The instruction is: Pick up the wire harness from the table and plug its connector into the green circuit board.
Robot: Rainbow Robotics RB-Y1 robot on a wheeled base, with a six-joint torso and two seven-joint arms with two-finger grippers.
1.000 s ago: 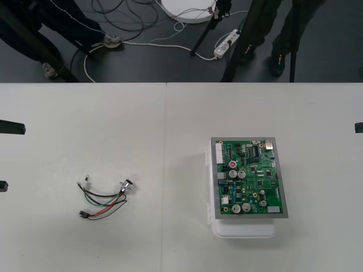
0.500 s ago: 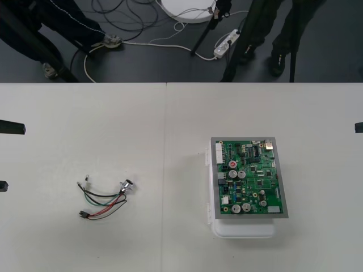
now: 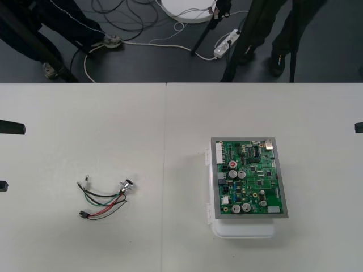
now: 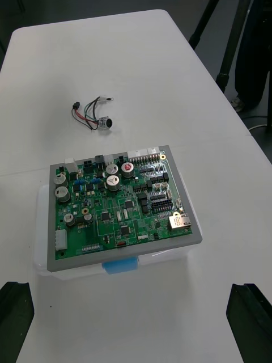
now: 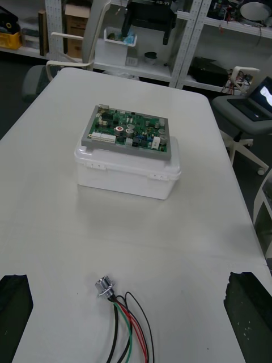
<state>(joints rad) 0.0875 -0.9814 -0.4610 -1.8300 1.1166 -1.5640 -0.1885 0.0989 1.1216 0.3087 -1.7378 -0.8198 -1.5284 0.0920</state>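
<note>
Wire harness (image 3: pixel 104 198) of a few thin red, black and green wires lies loose on the left half of the plain light tabletop (image 3: pixel 68 113). At its 9 o'clock, at the tabletop's left edge, waits the left tool (image 5: pixel 130 277), black and two-fingered. In the left wrist view its fingers (image 5: pixel 14 309) stand spread far apart and grip nothing, and the harness's flanged end lies on the tabletop just ahead of the gap. Seen from above, the round metal socket (image 3: pixel 127 186) with its flange sits at the harness's 1 o'clock end and the small black plug (image 3: pixel 83 213) at its 7 o'clock end, with the wires bowing between the two in loose curves. A thin seam (image 3: pixel 165 141) in the tabletop runs from 12 to 6 o'clock between the harness and the board. At the harness's 3 o'clock, well apart from it, the green rectangular circuit board (image 3: pixel 248 178) in its grey frame lies flat on a white plastic base (image 3: pixel 243 229), whose edge shows past the board at 6 o'clock. At the board's 2 o'clock, at the tabletop's right edge, is the right tool (image 4: pixel 130 286), also black. In the right wrist view its fingers (image 4: pixel 249 317) are likewise spread wide and hold nothing, with the board just ahead of them and the harness beyond it.
</note>
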